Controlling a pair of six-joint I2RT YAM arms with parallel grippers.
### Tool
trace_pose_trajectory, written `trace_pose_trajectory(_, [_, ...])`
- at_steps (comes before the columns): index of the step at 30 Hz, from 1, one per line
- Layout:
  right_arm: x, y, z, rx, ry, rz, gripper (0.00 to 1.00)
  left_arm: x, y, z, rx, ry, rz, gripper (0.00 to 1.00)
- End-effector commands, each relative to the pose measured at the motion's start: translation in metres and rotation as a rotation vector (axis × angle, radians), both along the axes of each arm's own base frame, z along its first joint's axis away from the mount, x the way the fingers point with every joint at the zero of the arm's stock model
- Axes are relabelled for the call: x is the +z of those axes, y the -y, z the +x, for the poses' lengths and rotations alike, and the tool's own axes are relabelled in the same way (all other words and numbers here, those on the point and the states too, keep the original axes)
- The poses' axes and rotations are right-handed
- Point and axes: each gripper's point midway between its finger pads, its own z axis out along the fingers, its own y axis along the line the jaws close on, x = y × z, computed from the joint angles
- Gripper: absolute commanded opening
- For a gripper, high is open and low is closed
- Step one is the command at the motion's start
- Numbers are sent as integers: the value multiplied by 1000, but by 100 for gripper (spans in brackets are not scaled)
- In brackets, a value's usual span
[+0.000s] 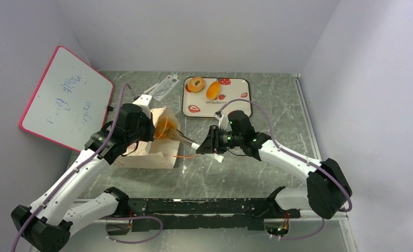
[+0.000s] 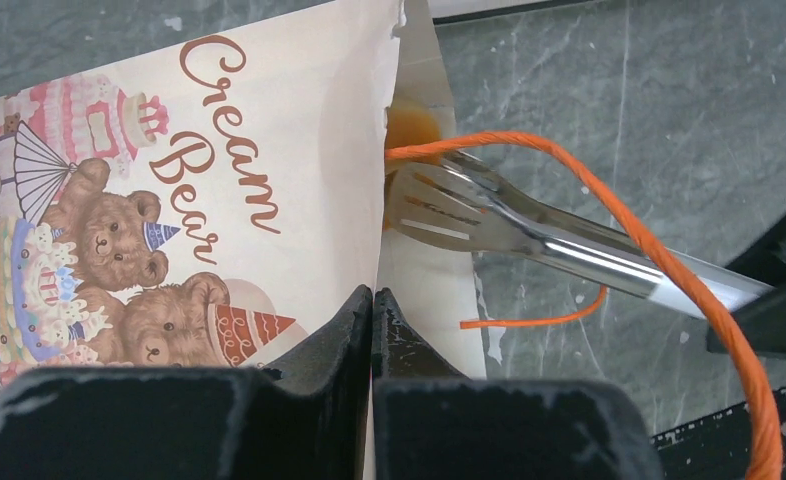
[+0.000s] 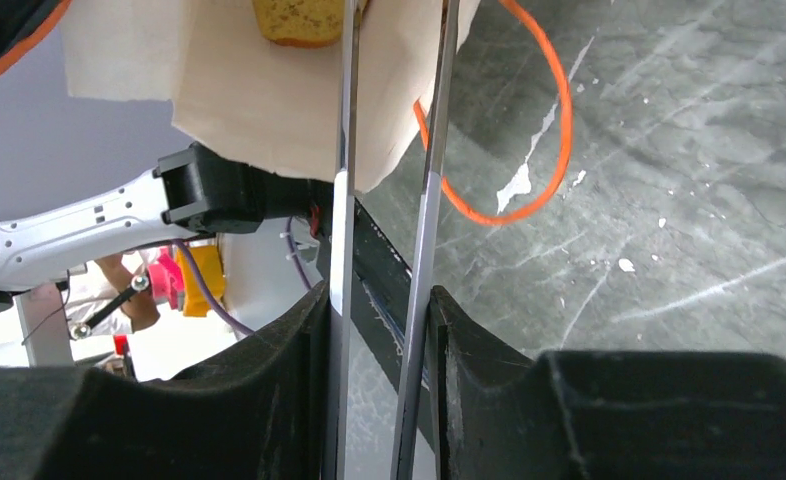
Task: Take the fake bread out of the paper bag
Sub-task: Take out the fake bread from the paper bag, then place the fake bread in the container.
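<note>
Pale lavender walls (image 1: 194, 37) enclose a grey marbled table (image 1: 293, 105).

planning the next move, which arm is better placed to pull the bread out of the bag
Right. The right tool grips tongs whose tips sit at the bread inside the paper bag; the left tool is shut on its edge.

A grey-green marbled surface (image 1: 278, 100) carries a pink-framed whiteboard (image 1: 65, 100), propped tilted at the far left with blue scribbles on it. At the far middle lies a white rectangular tray with strawberry prints (image 1: 233, 86). Just left of it is a small clear plastic packet (image 1: 164, 86). Slotted metal tongs (image 1: 183, 139) are at mid-surface, tips pointing left.
</note>
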Motion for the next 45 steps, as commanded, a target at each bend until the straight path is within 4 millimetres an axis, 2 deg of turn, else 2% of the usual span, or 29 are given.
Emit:
trace_pose_trajectory(1, [20, 12, 2, -22, 56, -2, 0, 1, -10, 14, 87, 44, -1, 7])
trace_pose_trajectory(8, [42, 38, 13, -118, 82, -33, 0, -8, -23, 16, 170, 41, 18, 7])
trace_pose_trajectory(18, [80, 70, 34, -287, 142, -69, 0, -10, -31, 22, 215, 55, 43, 7])
trace_pose_trajectory(25, [101, 108, 82, -551, 210, -119, 0, -5, -27, 19, 186, 77, 8, 7])
trace_pose_trajectory(31, [95, 131, 127, -725, 210, -131, 0, 1, -24, 14, 152, 84, -5, 7])
trace_pose_trajectory(34, [79, 138, 148, -771, 170, -145, 0, 5, -23, 12, 138, 89, -8, 7])
trace_pose_trajectory(36, [76, 141, 162, -809, 166, -129, 0, 7, -23, 11, 130, 91, -10, 7])
trace_pose_trajectory(45, [39, 163, 214, -945, 117, -109, 0, 14, -19, 7, 99, 98, -22, 7])
